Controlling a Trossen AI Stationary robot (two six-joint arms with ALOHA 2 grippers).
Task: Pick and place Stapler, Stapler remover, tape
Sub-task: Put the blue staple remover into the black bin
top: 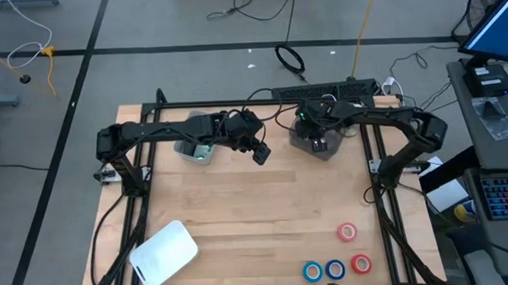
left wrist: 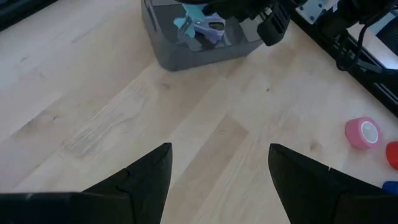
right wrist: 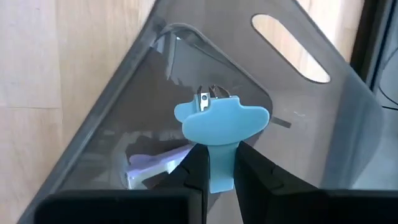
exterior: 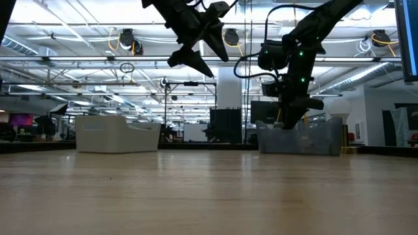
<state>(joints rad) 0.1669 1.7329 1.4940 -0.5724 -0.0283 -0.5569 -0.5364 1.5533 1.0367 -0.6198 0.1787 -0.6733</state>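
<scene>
High view: we see the right pincer (top: pixel 319 145) over the grey bin (top: pixel 316 140) at the far side of the bench (top: pixel 240 212), the left pincer (top: pixel 260 152) hanging mid-bench near the white bin (top: pixel 195 138), and the four tape rolls (top: pixel 336 268) well apart from both at the near right corner, one pink roll a bit further in, two blue and one red in a row; a white lid-like tray (top: pixel 163 252) sits near left. Low view: right pincer (exterior: pixel 287 117) is dipped to the grey bin's (exterior: pixel 300 138) rim, left pincer (exterior: pixel 192 49) is raised high and spread. Left wrist view: its fingers (left wrist: pixel 140 180) are spread with nothing between them, above bare wood; the grey bin (left wrist: pixel 199 43) with a lilac item inside lies ahead, a pink tape roll (left wrist: pixel 362 132) off to the side. Right wrist view: the right pincer (right wrist: pixel 216 168) is pinching a light-blue stapler remover (right wrist: pixel 221 124) above the bin's inside, a lilac item (right wrist: pixel 155 163) on the floor below. We judge the step is dropping the remover in the bin; next the right pincer needs to spread and release it, then go for the tape
</scene>
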